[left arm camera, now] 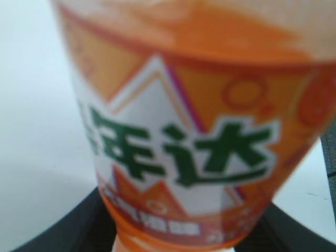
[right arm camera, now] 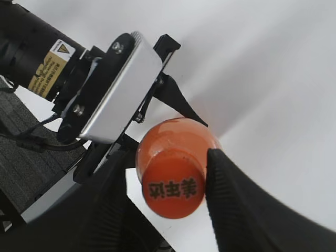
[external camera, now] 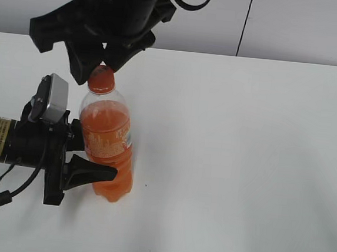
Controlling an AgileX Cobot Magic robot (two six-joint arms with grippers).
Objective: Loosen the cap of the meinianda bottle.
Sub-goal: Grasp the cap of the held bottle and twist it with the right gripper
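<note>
The meinianda bottle [external camera: 105, 141] stands upright on the white table, with orange drink and an orange-and-white label. My left gripper [external camera: 97, 170] is shut on its lower body from the left; in the left wrist view the label [left arm camera: 184, 131] fills the frame between the dark fingers [left arm camera: 173, 242]. The orange cap [external camera: 101, 80] is on the neck. My right gripper [external camera: 100, 67] comes down from above and straddles the cap [right arm camera: 172, 193]. There the right gripper [right arm camera: 167, 173] has one finger against the cap's edge and a slim gap at the other, so it is open.
The white table [external camera: 241, 168] runs to the right and front of the bottle. The left arm's silver wrist camera housing [external camera: 55, 99] sits close to the bottle's left, just below the right gripper, and shows in the right wrist view [right arm camera: 118, 89]. A grey wall stands behind.
</note>
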